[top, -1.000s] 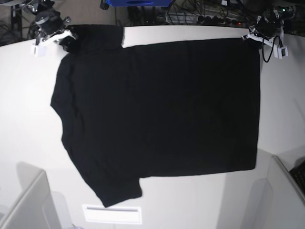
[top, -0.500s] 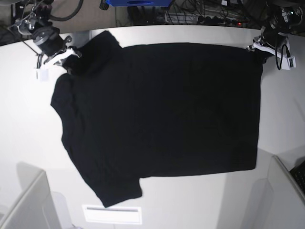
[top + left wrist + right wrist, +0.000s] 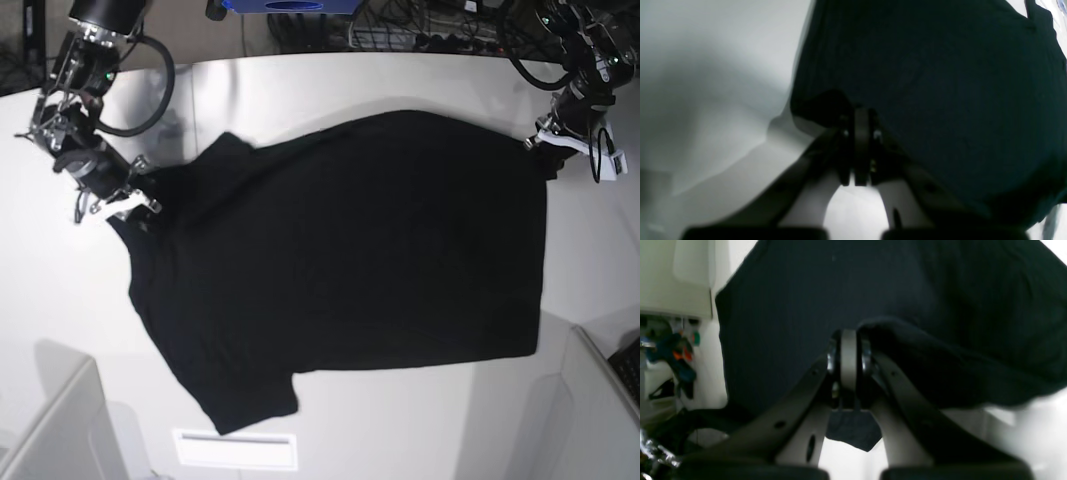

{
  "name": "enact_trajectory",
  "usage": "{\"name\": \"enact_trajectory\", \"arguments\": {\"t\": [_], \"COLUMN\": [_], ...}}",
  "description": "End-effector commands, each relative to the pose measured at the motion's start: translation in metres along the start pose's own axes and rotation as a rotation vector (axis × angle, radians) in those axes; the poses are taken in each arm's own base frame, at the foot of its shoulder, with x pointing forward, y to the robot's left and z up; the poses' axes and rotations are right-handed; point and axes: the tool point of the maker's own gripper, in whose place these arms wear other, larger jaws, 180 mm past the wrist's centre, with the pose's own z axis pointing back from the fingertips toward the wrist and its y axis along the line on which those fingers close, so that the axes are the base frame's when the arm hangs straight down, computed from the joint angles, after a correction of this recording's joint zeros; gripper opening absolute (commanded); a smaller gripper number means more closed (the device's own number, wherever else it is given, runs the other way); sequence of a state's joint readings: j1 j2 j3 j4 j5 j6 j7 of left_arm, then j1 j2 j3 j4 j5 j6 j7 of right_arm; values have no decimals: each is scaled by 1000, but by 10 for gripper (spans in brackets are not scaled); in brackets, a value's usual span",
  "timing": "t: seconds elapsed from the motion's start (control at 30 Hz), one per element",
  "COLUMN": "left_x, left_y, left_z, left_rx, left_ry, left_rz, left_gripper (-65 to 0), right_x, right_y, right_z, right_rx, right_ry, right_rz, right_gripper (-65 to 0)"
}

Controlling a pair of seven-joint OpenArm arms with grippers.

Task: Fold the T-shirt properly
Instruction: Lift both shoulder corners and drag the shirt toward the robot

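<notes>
- Each tool is pinched on a far corner of the T-shirt: right tool at nine o'clock, left tool at two o'clock, likely to carry that edge over for a fold.
- The shirt lies plain black, mostly flat on the bench, its far edge lifted.

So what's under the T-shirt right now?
Only the white table shows around the black T-shirt, which lies spread on it with its far edge pulled up by both arms. Whatever sits beneath the cloth, and its underside, is covered.
</notes>
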State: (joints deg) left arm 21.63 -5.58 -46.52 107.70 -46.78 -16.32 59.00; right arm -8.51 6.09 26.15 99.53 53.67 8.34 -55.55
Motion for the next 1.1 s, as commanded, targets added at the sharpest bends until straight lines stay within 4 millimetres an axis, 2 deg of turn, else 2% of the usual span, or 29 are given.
{"name": "enact_trajectory", "arguments": {"t": [0.0,0.17,0.4,0.57,0.67,0.87,0.93,1.07], "left_x": [12,21,45,41,43,50,47,57], "left_y": [-2,7,-1,11,12,-2,-7,-12], "left_z": [0,-13,-31,-40,-43,-55,-59,-62], "left_rx": [-14,16,-18,26,33,-4,-14,-28], "left_ry": [-39,-54,-91,-65,-66,-51,-33,-51], "left_rz": [-3,118,149,155,153,121,109,108], "left_gripper": [-650,-650,-650,-650,-650,-650,-650,-650], "right_x": [18,37,55,64,70,82,82,79], "right_y": [6,1,-4,-11,-10,-5,-4,-11], "right_z": [-1,-21,-38,-48,-51,-52,-53,-57], "right_rx": [22,18,25,-36,-66,-61,-61,-69], "right_ry": [-43,-51,-50,-46,-56,-98,-99,-91], "right_rz": [0,-88,-131,-96,-69,-54,-57,-76], "right_gripper": [-650,-650,-650,-650,-650,-650,-650,-650]}}
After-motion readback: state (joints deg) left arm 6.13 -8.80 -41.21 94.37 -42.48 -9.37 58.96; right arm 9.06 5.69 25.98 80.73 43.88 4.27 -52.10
